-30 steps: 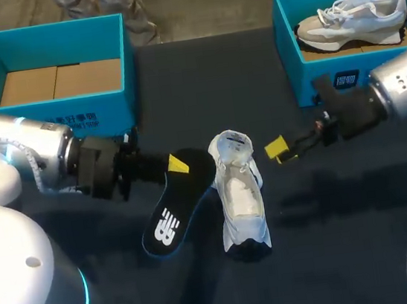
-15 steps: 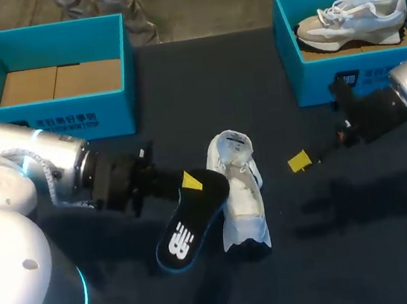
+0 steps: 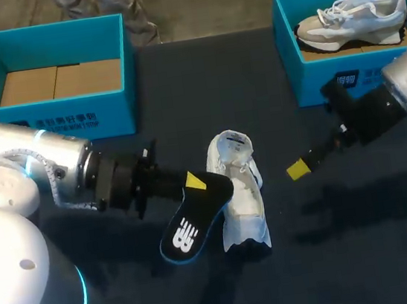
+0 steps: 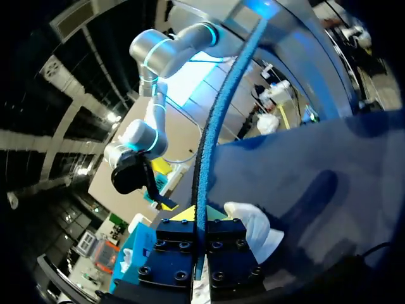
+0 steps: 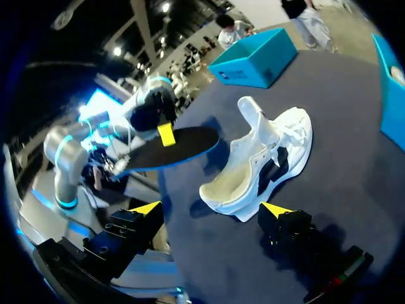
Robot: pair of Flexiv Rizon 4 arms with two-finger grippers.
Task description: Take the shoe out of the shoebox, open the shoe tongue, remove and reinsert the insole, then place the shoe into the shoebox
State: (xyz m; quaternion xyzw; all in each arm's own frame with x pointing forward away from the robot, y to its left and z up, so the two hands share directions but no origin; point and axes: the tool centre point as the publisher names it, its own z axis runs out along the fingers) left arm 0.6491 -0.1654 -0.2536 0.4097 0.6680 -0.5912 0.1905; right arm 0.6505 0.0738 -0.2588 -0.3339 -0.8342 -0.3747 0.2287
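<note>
A white shoe (image 3: 239, 192) lies on the dark table, its opening facing up; it also shows as the shoe (image 5: 259, 164) ahead of my right gripper. My left gripper (image 3: 195, 183) is shut on the top end of a black insole (image 3: 191, 225), which is held tilted in the air above and left of the shoe. In the left wrist view the insole (image 4: 212, 145) is seen edge-on, clamped between the black fingers (image 4: 221, 250). My right gripper (image 3: 298, 169) hovers to the right of the shoe, open and empty; its yellow tips (image 5: 147, 208) stand wide apart.
An open blue shoebox (image 3: 117, 96) with a cardboard floor stands at the back left. Another blue shoebox (image 3: 287, 43) at the back right holds a second grey-white shoe (image 3: 355, 18). The table's front edge lies below the shoe.
My left gripper has carried the insole to the right, toward the shoe. My right gripper drew back to the right, away from the shoe.
</note>
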